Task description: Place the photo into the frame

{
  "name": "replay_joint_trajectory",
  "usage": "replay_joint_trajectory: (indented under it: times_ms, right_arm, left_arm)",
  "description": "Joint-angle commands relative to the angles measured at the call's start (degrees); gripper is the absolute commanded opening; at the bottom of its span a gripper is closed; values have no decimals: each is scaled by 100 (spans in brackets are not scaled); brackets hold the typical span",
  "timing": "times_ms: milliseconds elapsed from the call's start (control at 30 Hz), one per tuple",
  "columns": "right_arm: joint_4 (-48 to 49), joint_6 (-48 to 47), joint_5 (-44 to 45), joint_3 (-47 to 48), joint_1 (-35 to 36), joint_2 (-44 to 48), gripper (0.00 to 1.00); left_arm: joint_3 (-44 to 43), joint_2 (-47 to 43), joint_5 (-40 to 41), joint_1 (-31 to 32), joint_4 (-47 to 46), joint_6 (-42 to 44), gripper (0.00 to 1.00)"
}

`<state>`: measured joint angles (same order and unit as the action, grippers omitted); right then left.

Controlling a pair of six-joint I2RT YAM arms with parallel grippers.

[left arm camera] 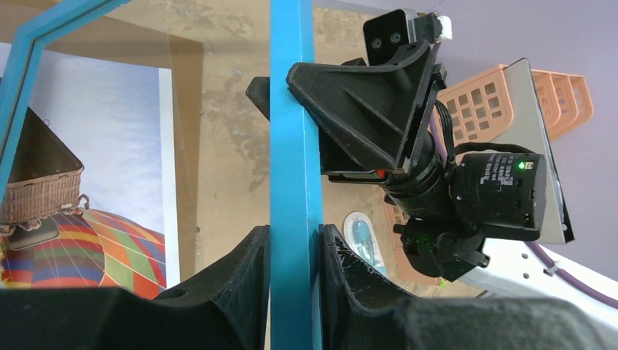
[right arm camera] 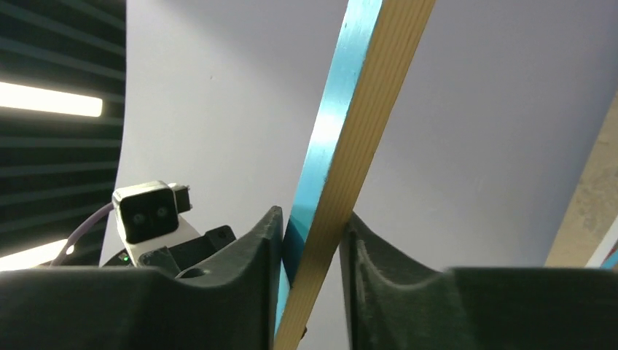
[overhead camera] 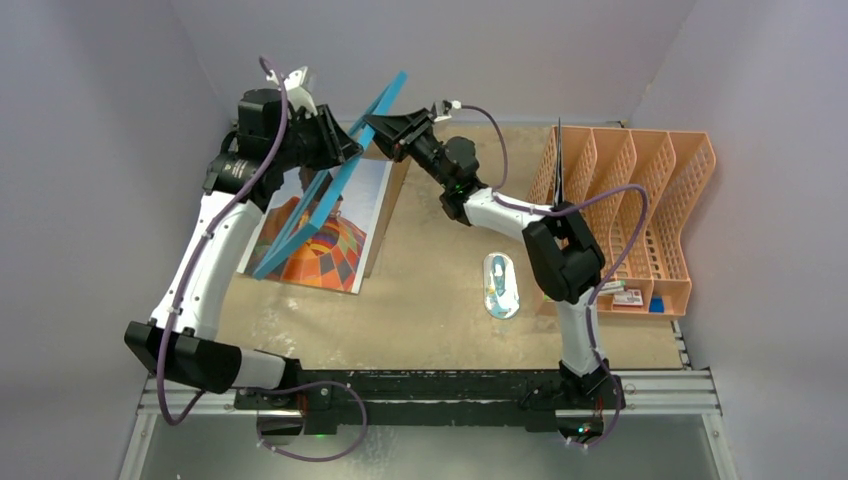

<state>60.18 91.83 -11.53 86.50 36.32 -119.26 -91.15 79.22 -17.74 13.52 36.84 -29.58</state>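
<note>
I see the frame (overhead camera: 385,97) held up off the surface (overhead camera: 440,270), tilted on edge in the upper left of the top view, blue face toward the left arm. My left end effector (left arm camera: 294,233) is clamped on its blue rail. My right end effector (right arm camera: 312,215) pinches the same border from the far side, fingers (right arm camera: 255,248) against blue and wood. The photo (overhead camera: 340,245) lies face up beneath it, balloon showing, beside a brown board (overhead camera: 388,200). An orange rack (overhead camera: 650,200) stands at the right.
</note>
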Motion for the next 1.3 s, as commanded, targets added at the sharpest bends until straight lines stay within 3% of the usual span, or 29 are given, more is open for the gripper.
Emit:
replay_joint_trajectory:
  times_ms: [0, 133, 200, 267, 333, 400, 500, 800, 1100, 1267]
  right_arm:
    - [829, 185, -86, 188, -20, 128, 28]
    - [947, 26, -51, 174, -24, 291, 16]
    - [932, -17, -51, 151, -18, 410, 14]
    - [782, -87, -87, 137, -19, 581, 12]
    - [431, -279, -184, 217, -20, 784, 9]
    - [-88, -484, -359, 373, -24, 948, 8]
    - [-564, -586, -571, 313, -21, 1190, 7]
    - [-2558, -1256, -741, 545, -95, 1871, 1]
    - [-4950, -2479, -83, 794, -166, 2456, 1]
    - [-5928, -3195, 413, 934, -180, 2513, 2]
  left_arm:
    - [-38, -324, -161, -7, -637, -109, 0]
    - [-75, -435, -173, -7, -666, -153, 0]
    - [-91, -494, -118, -7, -669, -153, 12]
    - [-111, -544, -29, -7, -646, -160, 39]
    - [-137, -573, 68, -7, -616, -187, 57]
    - [-199, -568, 116, -7, -551, -182, 70]
    - [-341, -561, 121, -16, -479, -126, 80]
    - [-807, -615, 272, -18, -433, 17, 86]
    - [-525, -779, 677, -16, -333, 243, 86]
    - [-211, -829, 1372, -16, -204, 339, 86]
